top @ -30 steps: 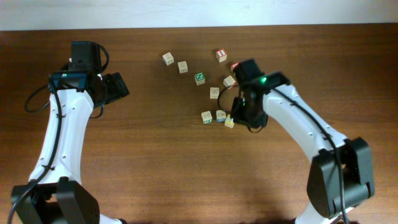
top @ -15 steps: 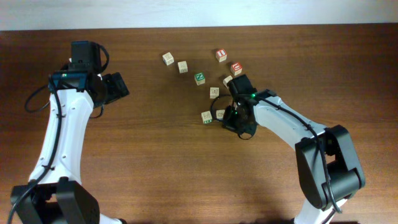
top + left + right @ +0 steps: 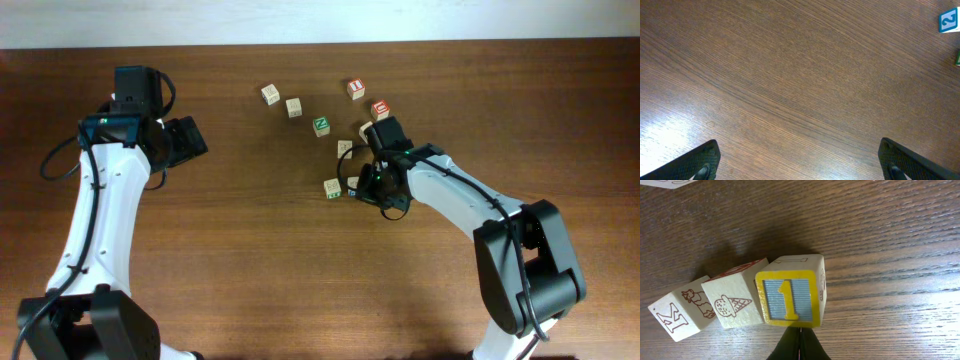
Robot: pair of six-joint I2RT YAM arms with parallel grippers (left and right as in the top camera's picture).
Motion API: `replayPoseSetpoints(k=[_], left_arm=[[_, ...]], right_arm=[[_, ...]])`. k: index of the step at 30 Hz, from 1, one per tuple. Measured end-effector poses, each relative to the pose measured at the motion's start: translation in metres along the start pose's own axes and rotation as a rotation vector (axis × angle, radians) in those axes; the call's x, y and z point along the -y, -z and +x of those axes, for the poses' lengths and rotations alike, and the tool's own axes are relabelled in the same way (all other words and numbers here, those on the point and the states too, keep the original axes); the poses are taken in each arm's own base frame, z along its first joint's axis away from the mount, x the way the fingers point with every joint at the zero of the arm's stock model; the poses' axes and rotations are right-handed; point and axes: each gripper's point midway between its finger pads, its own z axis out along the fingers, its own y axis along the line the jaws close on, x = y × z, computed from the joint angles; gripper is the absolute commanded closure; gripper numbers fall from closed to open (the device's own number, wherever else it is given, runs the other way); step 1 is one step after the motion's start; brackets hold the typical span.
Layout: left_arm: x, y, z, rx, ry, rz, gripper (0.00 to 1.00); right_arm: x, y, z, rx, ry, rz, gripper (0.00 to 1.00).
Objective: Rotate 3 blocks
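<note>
**Item 1, cube row.** Yellow-framed cube (image 3: pixel 790 297), its blue-striped face bearing a yellow "1", stands right-most of three cubes in the right wrist view. The ice-cream cube (image 3: pixel 735 305) sits against its left side. The M cube (image 3: pixel 677 317) is next, turned slightly askew. The row lies on the table (image 3: pixel 250 270), low in the loose cluster of cubes right of centre. From overhead the yellow cube is hidden under the wrist.

**Item 2, right gripper (image 3: pixel 799 344).** Jaws pressed together into a single dark wedge, holding nothing. The tip is at the yellow cube's near bottom edge, and actual contact cannot be settled. The arm reaches up and left from its base at lower right, with the wrist bent down over the row.

**Item 3, left gripper (image 3: pixel 800 165).** Fingers (image 3: pixel 702 160) spread wide over bare wood. The arm rises from lower left, its wrist at upper left, well apart from the cubes.

**Item 4, other stock.** Green-faced cube (image 3: pixel 321 125) and two red-marked cubes (image 3: pixel 356 88), farther back in the cluster.
</note>
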Motion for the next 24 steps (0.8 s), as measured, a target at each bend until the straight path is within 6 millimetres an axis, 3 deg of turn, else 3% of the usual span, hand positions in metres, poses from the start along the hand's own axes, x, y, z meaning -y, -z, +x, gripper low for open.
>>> replayPoseSetpoints(k=[3,5,7,10,11,16,21,24], left_arm=[[0.000,0.000,0.000,0.000,0.000,0.000,0.01],[0.000,0.000,0.000,-0.001,0.000,0.000,0.01],[0.000,0.000,0.000,0.001,0.000,-0.002,0.01],[0.000,0.000,0.000,0.001,0.000,-0.002,0.01],[0.000,0.000,0.000,0.001,0.000,-0.002,0.01],[0.000,0.000,0.000,0.001,0.000,-0.003,0.01],[0.000,0.000,0.000,0.001,0.000,-0.002,0.01],[0.000,0.000,0.000,0.001,0.000,-0.002,0.01]], right_arm=[[-0.002,0.000,0.002,-0.010,0.046,-0.009,0.96],[0.006,0.008,0.015,-0.089,0.055,0.035,0.96],[0.002,0.032,0.004,-0.105,0.072,0.042,0.94],[0.011,0.037,-0.026,-0.023,0.075,0.045,0.92],[0.014,0.031,-0.035,0.002,0.089,0.052,0.92],[0.025,-0.004,-0.032,-0.047,0.098,0.094,0.92],[0.015,-0.010,-0.039,-0.021,0.133,0.056,0.92],[-0.005,-0.013,-0.031,-0.017,0.189,0.021,0.92]])
